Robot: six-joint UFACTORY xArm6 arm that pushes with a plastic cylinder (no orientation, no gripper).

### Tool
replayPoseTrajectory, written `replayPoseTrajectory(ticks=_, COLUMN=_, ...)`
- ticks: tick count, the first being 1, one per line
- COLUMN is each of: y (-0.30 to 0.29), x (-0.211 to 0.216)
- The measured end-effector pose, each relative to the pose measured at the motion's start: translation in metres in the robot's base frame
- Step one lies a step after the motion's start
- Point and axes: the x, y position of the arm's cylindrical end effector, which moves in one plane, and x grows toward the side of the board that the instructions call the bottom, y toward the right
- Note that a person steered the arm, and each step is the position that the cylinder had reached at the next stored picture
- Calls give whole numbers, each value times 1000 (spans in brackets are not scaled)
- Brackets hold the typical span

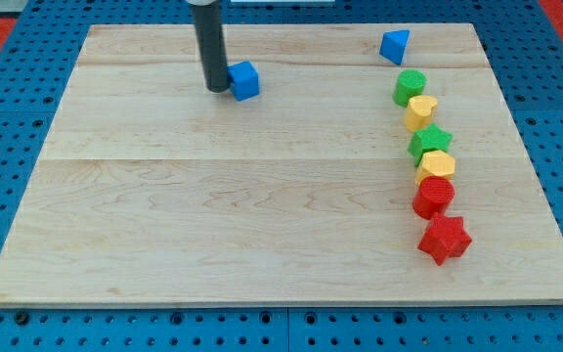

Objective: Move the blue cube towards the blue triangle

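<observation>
You see my tip (217, 89) touching the small blue cube's (245, 80) left side, the blue triangle (395, 46) well apart to the right on the wooden tabletop (213, 196); there is no hand to report.

Robot body: a straight, smooth cylindrical rod is showing, dark grey to black along its whole visible length, with a faint lighter sheen running down one side. My tip (216, 90) is ending flat and blunt, equal in width to the shaft. Its upper part is leaving the view's top.

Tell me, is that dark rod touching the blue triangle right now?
No, my tip sits against the blue cube on its left in the view, far from the blue triangle.
</observation>
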Motion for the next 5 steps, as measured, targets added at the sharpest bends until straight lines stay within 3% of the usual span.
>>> replayPoseTrajectory(ticks=5, y=96, x=-37)
